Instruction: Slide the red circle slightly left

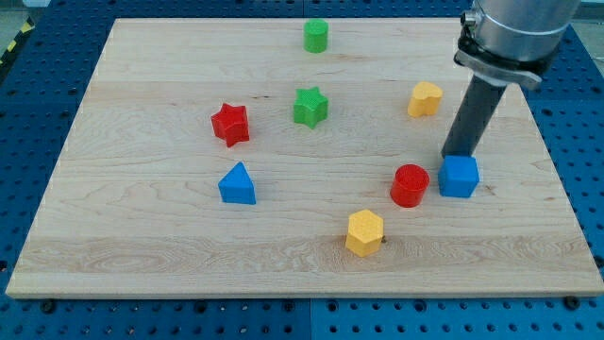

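Blue cube [459, 177] just off red circle [410, 185] right side; my tip [460, 154] behind cube.

Blue cube [459, 177] hides my tip's end.

- The arm [514, 33] is seen entering from the upper right corner of the frame, as a grey metal housing with a clamp ring.
- A straight dark rod [474, 113] is carried below it, leaning slightly down and to the left.
- My tip [459, 154] is placed right of the frame's centre, its very end being partly hidden.
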